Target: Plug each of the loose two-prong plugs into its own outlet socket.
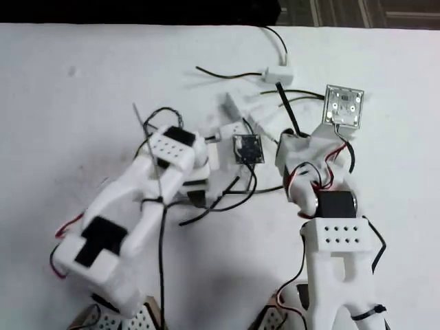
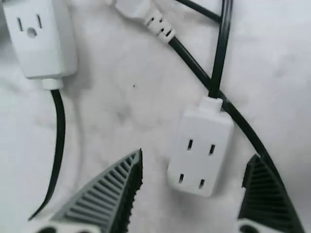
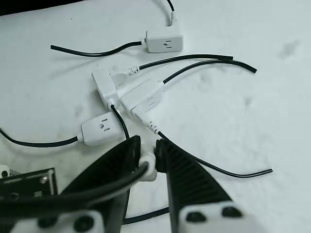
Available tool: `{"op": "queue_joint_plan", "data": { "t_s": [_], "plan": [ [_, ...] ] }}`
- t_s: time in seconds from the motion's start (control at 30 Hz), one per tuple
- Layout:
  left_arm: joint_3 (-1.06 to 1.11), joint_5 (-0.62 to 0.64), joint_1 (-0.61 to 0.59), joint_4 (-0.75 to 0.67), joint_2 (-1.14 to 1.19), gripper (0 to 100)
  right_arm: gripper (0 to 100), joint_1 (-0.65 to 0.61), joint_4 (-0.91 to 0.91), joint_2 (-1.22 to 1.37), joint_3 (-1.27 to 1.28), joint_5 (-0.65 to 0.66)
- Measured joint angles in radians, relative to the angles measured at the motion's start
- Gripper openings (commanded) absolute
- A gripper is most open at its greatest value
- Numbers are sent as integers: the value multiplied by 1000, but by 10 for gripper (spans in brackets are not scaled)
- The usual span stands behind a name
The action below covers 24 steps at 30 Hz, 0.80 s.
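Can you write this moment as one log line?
left gripper: open over white outlet block | right gripper: shut on white plug

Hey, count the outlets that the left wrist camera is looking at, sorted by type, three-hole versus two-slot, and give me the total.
Three-hole outlet: 1
Two-slot outlets, both on one white block: 2
Total: 3
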Motion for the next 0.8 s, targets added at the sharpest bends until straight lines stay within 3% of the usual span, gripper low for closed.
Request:
{"op": "queue_joint_plan", "data": {
  "t_s": [0.13, 0.33, 0.47, 0.6, 0.8],
  "plan": [
    [-95, 0, 8, 44, 118, 275, 17, 0, 0, 0, 0, 0],
    [-141, 0, 8, 75, 183, 12, 17, 0, 0, 0, 0, 0],
    [-150, 2, 9, 100, 184, 22, 17, 0, 0, 0, 0, 0],
    [-150, 130, 9, 117, 184, 23, 17, 0, 0, 0, 0, 0],
    [-150, 419, -28, 117, 184, 29, 17, 0, 0, 0, 0, 0]
  ]
}}
